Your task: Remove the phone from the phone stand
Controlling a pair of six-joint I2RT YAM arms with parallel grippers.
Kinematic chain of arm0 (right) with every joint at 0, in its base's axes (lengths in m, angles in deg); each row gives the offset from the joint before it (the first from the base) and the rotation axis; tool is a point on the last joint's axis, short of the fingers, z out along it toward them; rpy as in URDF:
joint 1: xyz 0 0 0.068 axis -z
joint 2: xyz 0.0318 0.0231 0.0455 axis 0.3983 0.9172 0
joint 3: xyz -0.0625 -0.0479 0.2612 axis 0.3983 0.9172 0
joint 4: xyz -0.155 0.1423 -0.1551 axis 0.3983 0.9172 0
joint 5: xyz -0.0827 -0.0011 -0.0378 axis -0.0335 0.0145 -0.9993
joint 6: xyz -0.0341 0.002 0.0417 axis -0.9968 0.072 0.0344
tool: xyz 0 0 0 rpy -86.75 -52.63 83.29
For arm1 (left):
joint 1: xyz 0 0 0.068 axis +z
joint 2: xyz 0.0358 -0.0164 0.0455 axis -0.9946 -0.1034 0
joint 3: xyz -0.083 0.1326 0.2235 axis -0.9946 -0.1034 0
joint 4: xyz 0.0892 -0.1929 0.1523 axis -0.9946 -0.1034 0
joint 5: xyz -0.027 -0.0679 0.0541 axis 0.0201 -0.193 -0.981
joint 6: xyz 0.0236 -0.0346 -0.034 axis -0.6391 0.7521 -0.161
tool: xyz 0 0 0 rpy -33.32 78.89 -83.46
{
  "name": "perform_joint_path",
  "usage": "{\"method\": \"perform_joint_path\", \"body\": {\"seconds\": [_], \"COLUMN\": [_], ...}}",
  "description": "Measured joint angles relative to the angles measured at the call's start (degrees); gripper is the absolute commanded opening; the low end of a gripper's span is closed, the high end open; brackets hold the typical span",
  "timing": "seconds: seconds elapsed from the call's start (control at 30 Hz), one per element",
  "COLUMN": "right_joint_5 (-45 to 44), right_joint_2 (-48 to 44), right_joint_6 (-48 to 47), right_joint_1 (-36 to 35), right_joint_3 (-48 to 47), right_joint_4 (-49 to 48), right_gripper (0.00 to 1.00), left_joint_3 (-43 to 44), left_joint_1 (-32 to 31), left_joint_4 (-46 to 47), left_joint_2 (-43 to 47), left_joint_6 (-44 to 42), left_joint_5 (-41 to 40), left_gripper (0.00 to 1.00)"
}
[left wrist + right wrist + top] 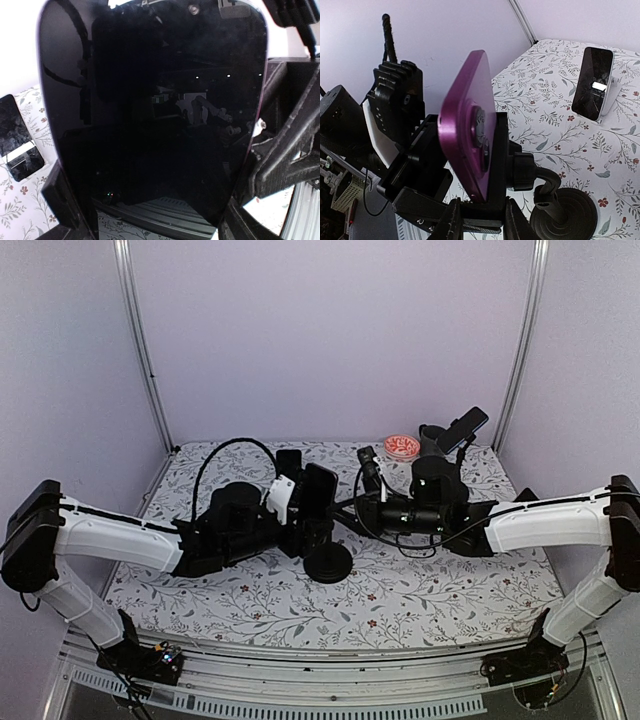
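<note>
The phone sits upright in the black phone stand, whose round base rests on the floral table. In the left wrist view its black screen fills the frame. In the right wrist view its purple back leans on the stand's cradle, with the top edge tipped a little away. My left gripper is shut on the phone's two sides, its fingers flanking the screen. My right gripper is shut on the bottom bar of the cradle and also shows in the top view.
A second dark phone leans on a white holder behind the stand, also visible in the left wrist view. A red bowl and a black mount with a device stand at the back right. White walls enclose the table.
</note>
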Motion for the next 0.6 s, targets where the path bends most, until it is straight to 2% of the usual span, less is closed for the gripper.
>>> {"method": "perform_joint_path", "body": {"seconds": [0.13,0.6], "right_joint_5": [-0.26,-0.7], "right_joint_2": [0.0,-1.01], "right_joint_6": [-0.57,-0.7], "right_joint_1": [0.0,-0.02], "right_joint_3": [0.0,0.59], "right_joint_4": [0.02,0.79], "right_gripper": [0.0,0.0], "left_joint_3": [0.26,0.74], "left_joint_1": [-0.15,-0.33], "left_joint_4": [-0.55,-1.73], "left_joint_2": [-0.02,0.0], "left_joint_6": [0.0,1.79], "left_joint_5": [-0.9,-2.71], "left_gripper": [0.16,0.12]}}
